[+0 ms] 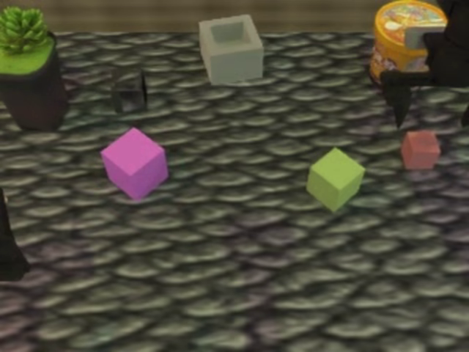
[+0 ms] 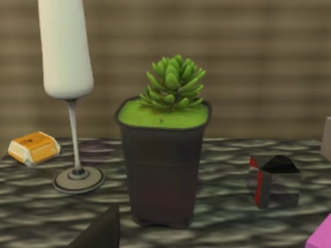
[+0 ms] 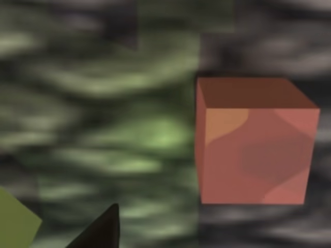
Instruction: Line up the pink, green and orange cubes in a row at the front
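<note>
The orange cube (image 1: 420,149) sits at the table's right edge, the green cube (image 1: 335,178) just left of it and the pink cube (image 1: 134,162) well apart on the left; none is lined up at the front yet. The right gripper (image 1: 432,99) hovers just behind the orange cube, holding nothing; I cannot tell how wide its fingers stand. The left arm is parked at the left edge, its gripper's state unreadable too

Open table at the front, clutter along the back.

We see bare table (image 1: 234,293) below the pink cube (image 1: 134,163), green cube (image 1: 335,178) and orange cube (image 1: 420,150), all well apart. Behind them stand a potted plant (image 1: 29,70), dark cube (image 1: 130,93), grey box (image 1: 231,49) and yellow tub (image 1: 399,37).
</note>
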{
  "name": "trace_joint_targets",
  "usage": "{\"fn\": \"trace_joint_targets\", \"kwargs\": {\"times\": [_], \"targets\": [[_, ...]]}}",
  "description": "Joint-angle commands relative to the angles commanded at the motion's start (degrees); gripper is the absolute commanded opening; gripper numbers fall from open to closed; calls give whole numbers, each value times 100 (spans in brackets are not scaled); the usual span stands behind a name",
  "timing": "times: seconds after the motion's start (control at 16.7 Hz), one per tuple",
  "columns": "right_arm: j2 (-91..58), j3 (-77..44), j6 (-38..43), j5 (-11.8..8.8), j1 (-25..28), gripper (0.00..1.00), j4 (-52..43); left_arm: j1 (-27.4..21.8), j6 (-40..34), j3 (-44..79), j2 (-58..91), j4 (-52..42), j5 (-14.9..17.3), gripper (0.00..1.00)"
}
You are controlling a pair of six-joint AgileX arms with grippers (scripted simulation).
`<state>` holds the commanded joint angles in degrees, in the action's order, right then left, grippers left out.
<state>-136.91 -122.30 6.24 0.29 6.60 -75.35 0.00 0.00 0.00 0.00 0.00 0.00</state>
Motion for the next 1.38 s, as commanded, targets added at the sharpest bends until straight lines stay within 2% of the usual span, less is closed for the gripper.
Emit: {"fn": "trace_joint_targets", "kwargs": {"times": [0.18,0.54,0.84,1.38], "targets": [[-51,203,-11,0,18,100,231,0,0,0,0,0,0,100],[-377,1181,12,4,39,100,1586,0,0,0,0,0,0,100],[-426,1304,15,5,42,100,1726,0,0,0,0,0,0,100],[-426,1304,15,5,42,32,1726,0,0,0,0,0,0,100]]}}
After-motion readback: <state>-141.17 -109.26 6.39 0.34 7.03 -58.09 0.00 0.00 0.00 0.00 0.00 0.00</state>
